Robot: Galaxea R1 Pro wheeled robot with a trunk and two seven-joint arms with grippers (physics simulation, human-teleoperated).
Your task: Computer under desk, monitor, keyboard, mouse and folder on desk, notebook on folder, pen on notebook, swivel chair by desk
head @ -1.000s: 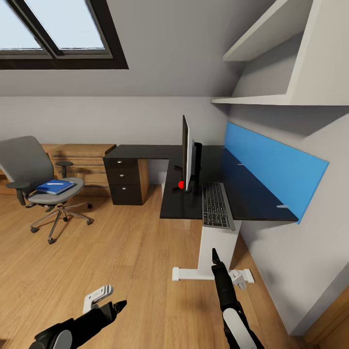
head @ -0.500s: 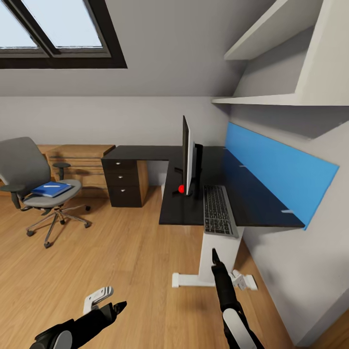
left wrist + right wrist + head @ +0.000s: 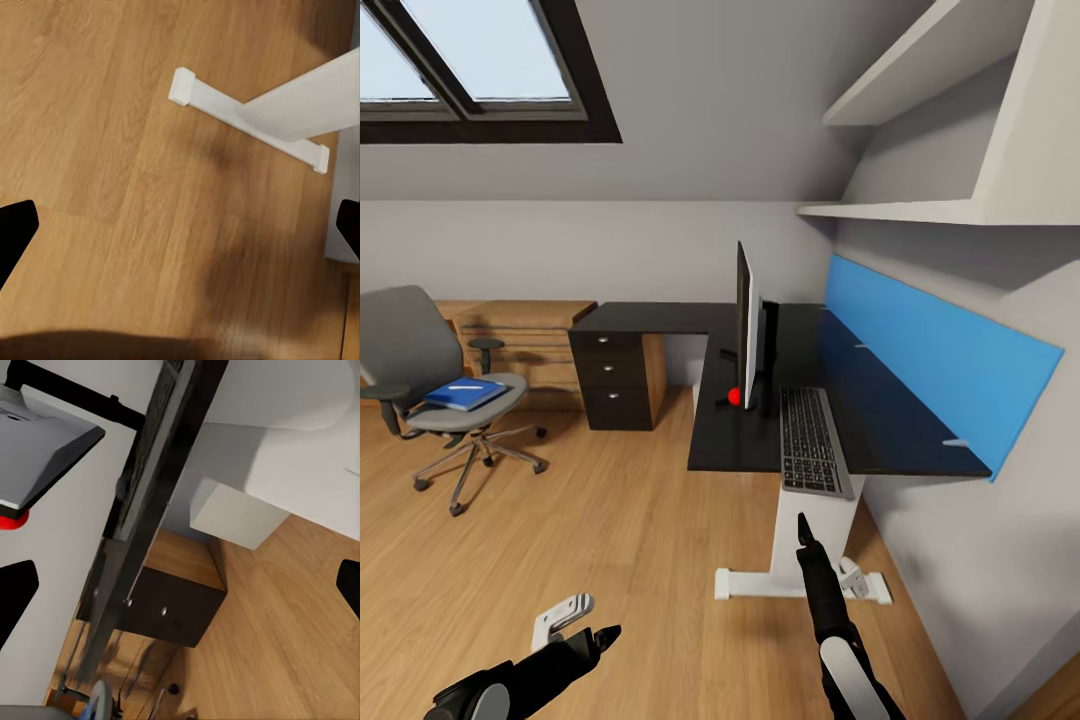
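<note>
One monitor, one keyboard, one desk, one swivel chair.

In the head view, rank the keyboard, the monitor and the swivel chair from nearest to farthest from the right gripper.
1. Slim grey keyboard with dark keys: on the black desk's near end, just beyond the right gripper.
2. Wide black monitor: upright on the desk, behind the keyboard.
3. Grey swivel chair: far left across the floor.
</note>
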